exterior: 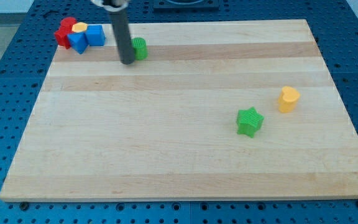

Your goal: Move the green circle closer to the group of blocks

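Observation:
The green circle [140, 48] sits near the view's top left on the wooden board [179, 155]. My tip [127, 62] rests just left of and slightly below it, touching or nearly touching its left side. The group of blocks lies further left at the top left corner: two red blocks [63, 31], a small yellow block [79, 28] and two blue blocks [87, 37] packed together. The rod partly hides the circle's left edge.
A green star [249, 121] lies right of centre. A yellow heart-shaped block [288, 99] stands near the board's right edge. A blue perforated table surrounds the board.

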Robot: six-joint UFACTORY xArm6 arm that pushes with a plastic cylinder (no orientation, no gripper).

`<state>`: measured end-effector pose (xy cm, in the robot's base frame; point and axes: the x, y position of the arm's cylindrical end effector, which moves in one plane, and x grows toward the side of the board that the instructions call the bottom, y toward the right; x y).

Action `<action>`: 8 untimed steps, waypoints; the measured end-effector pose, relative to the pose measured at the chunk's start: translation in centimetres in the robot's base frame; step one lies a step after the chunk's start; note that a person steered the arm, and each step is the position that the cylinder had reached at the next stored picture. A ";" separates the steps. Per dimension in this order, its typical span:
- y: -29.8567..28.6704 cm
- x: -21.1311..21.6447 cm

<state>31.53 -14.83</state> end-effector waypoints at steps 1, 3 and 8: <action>-1.3 -0.1; 0.3 2.0; 2.3 -3.6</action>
<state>27.98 -12.56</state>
